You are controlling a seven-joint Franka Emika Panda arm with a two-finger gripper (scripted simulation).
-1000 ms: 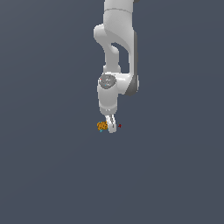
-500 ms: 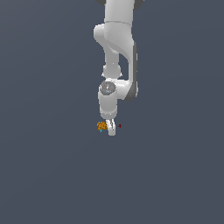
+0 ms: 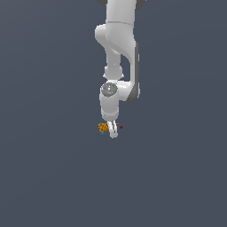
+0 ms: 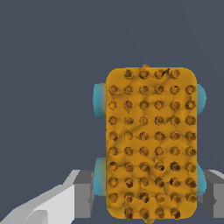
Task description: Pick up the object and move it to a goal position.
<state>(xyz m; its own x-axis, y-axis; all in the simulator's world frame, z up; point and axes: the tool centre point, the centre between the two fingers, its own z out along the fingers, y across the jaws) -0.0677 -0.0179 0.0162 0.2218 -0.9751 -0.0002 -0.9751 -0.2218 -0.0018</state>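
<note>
The object (image 3: pixel 103 127) is a tiny bumpy orange-yellow lump with teal specks, lying on the dark grey floor. In the wrist view it (image 4: pixel 151 140) is a studded orange slab with teal knobs on its long sides. My white gripper (image 3: pixel 113 131) points straight down over it. In the exterior view its fingertips sit just to the right of the lump. In the wrist view the gripper (image 4: pixel 148 199) straddles one end of the slab, with one grey finger pad (image 4: pixel 84 199) on each side. The jaws are closed on the slab.
A tiny dark red speck (image 3: pixel 121 127) hangs just to the exterior view's right of the fingers. The floor (image 3: pixel 53 177) is plain dark grey all around, with nothing else on it.
The arm has come down a little onto the object since one second ago. The object has turned slightly.
</note>
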